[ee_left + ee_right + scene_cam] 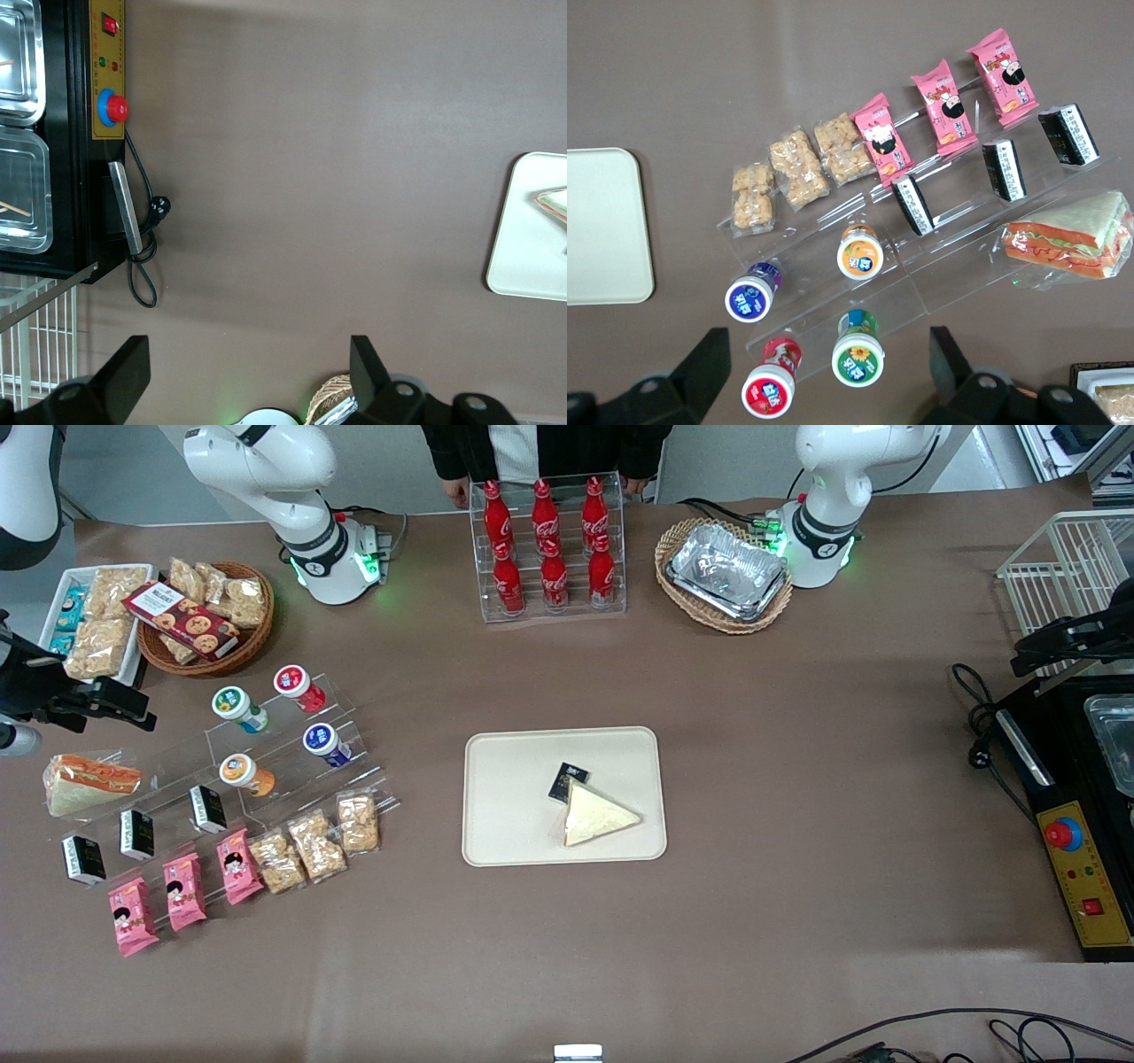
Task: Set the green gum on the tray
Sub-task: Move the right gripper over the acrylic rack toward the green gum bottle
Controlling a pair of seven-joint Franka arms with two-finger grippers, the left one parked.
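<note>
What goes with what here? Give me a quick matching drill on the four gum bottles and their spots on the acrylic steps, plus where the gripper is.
Things:
1. green gum
2. red gum
3. orange gum
4. blue gum

Places:
A. lower step, beside the black packets
B. upper step, nearest the cola rack
C. upper step, nearer the wicker snack basket's side
D. lower step, nearest the tray

Pairs: 1-C, 2-B, 3-A, 4-D.

The gripper is open, hovering short of the steps, with the green gum ahead of it. The tray holds a sandwich and a dark packet, no gum yet.
</note>
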